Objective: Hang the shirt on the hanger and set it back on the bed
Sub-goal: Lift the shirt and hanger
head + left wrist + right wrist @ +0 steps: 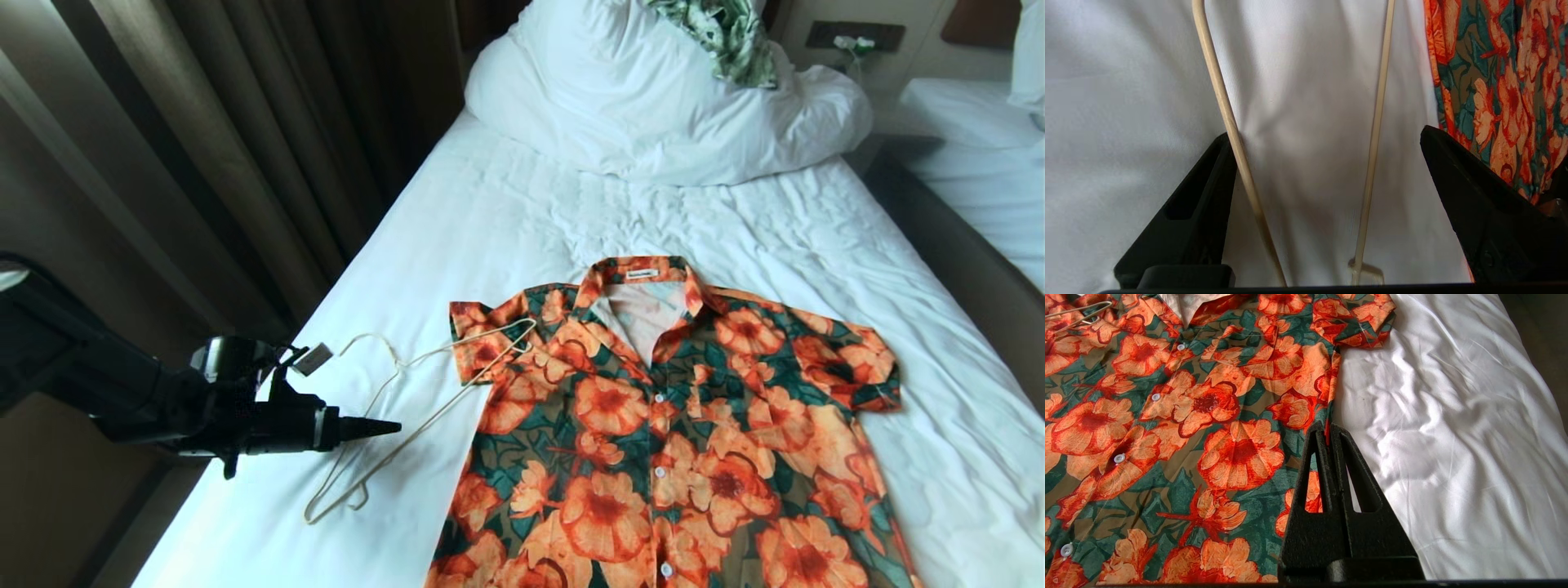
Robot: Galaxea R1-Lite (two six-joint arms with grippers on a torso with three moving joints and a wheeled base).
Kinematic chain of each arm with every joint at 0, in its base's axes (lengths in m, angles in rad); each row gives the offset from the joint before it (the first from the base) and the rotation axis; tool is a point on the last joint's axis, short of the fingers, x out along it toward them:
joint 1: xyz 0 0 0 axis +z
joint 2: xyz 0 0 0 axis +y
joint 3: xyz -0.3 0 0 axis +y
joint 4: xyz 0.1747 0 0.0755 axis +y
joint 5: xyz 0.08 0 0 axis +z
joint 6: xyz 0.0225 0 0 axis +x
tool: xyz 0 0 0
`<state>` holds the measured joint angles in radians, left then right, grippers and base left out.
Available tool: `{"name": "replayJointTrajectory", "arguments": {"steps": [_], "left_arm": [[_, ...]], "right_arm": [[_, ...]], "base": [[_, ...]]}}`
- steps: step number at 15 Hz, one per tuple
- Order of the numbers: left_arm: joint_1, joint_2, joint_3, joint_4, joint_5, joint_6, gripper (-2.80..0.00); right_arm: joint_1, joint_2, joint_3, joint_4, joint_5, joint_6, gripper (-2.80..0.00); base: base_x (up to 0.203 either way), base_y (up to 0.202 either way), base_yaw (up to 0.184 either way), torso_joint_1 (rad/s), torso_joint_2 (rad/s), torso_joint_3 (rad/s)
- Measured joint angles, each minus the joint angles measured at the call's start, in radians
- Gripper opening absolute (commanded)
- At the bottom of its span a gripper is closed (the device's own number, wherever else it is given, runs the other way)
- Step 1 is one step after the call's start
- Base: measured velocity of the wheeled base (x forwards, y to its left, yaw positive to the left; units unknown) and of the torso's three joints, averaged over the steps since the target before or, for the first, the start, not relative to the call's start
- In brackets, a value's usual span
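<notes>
From the head view, the shirt [669, 433] lies flat and face up on the bed [506, 220], collar toward the pillow, buttoned down the front. The hanger [408, 408] lies on the sheet just beside the shirt's left side as the robot sees it, with 1 shoulder end resting on top of the near sleeve and its hook end toward the bed's side edge. The left gripper [384, 426] hovers above the hanger's lower part. A green-and-white garment [727, 33] sits on the duvet, well apart.

In the left wrist view the left gripper [1327, 163] is spread wide and holds nothing; 2 wires of the hanger [1224, 118] run between its fingers [1200, 204], 1 wire seeming to touch the inside of a finger. The shirt's edge [1498, 81] shows just beside the other finger.

In the right wrist view the right gripper [1331, 437] is clenched on nothing, poised above the shirt's [1200, 416] side seam, where cloth meets sheet.

As a judgement: the hanger looks light, thin and stiff (likely to skid or pivot on the smooth sheet), so 1 wire near the neck below the hook seems the steadiest hold. The shirt looks soft and limp; it would sag and slide, so the collar or a shoulder seam seems the best place to pinch it.
</notes>
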<state>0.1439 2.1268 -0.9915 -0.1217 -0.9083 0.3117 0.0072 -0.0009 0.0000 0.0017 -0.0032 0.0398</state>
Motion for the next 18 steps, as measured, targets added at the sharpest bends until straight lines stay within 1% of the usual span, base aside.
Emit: {"name": "replayJointTrajectory", "arguments": {"steps": [2, 8, 9, 10, 12, 13, 18], "left_arm": [[-0.025, 0.015, -0.013, 0.000, 0.017, 0.000, 0.00], [-0.052, 0.042, -0.072, 0.007, 0.013, -0.016, 0.00], [-0.053, 0.045, -0.081, 0.008, 0.007, -0.025, 0.00], [-0.056, 0.048, -0.090, 0.007, -0.004, -0.048, 0.00], [-0.061, 0.049, -0.109, 0.003, -0.050, -0.107, 0.00], [-0.065, 0.049, -0.115, 0.002, -0.065, -0.126, 0.00], [-0.068, 0.049, -0.119, 0.003, -0.071, -0.130, 0.00]], "right_arm": [[0.000, 0.000, 0.000, 0.000, 0.000, 0.000, -2.80], [0.000, 0.000, 0.000, 0.000, 0.000, 0.000, -2.80], [0.000, 0.000, 0.000, 0.000, 0.000, 0.000, -2.80], [0.000, 0.000, 0.000, 0.000, 0.000, 0.000, -2.80], [0.000, 0.000, 0.000, 0.000, 0.000, 0.000, -2.80], [0.000, 0.000, 0.000, 0.000, 0.000, 0.000, -2.80], [0.000, 0.000, 0.000, 0.000, 0.000, 0.000, -2.80]], "base": [[0.000, 0.000, 0.000, 0.000, 0.00, 0.000], [0.000, 0.000, 0.000, 0.000, 0.00, 0.000], [0.000, 0.000, 0.000, 0.000, 0.00, 0.000], [0.000, 0.000, 0.000, 0.000, 0.00, 0.000], [0.000, 0.000, 0.000, 0.000, 0.00, 0.000], [0.000, 0.000, 0.000, 0.000, 0.00, 0.000], [0.000, 0.000, 0.000, 0.000, 0.00, 0.000]]}}
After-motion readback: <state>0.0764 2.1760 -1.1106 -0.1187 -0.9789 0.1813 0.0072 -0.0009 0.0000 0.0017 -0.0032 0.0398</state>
